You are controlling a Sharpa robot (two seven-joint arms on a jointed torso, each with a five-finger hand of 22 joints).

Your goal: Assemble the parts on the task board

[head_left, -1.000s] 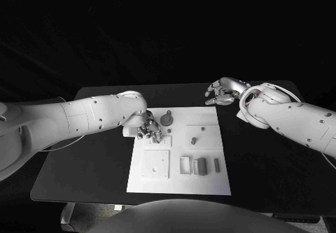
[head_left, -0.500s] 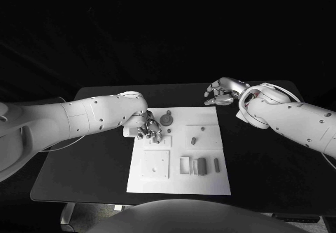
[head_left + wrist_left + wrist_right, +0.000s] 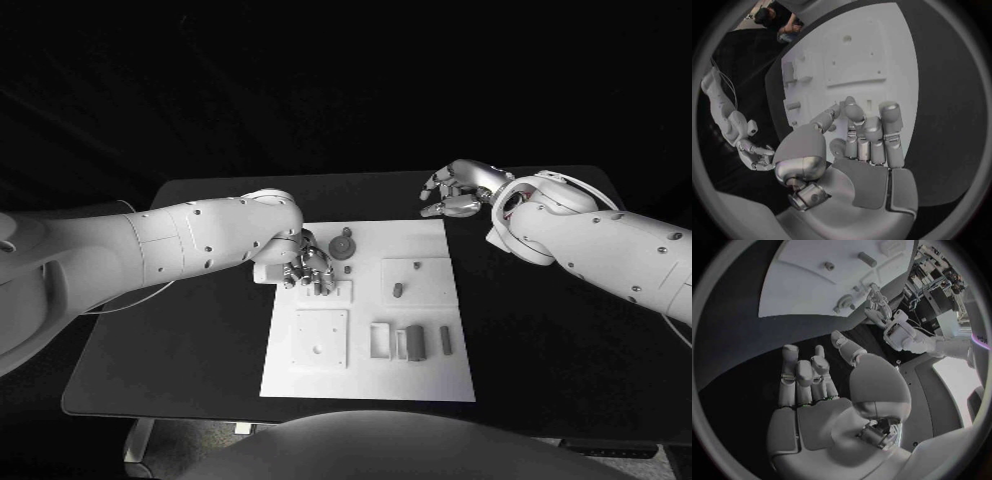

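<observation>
The left robot hand (image 3: 307, 266) hovers over the upper left of the task board (image 3: 368, 385), fingers closed around a small grey peg. Beside it a round part (image 3: 345, 244) lies loose; right of centre, long parts (image 3: 417, 341) rest unseated. At upper right, the right robot hand (image 3: 459, 189) hangs empty, slackly curled, over the bench (image 3: 188, 340). Assembly seems barely begun.

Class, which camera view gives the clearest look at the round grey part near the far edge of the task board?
The head view: the round grey part lies unobstructed on the task board, just beside the left robot hand. The right wrist view shows it small, at the board's edge. In the left wrist view I cannot pick it out.
</observation>
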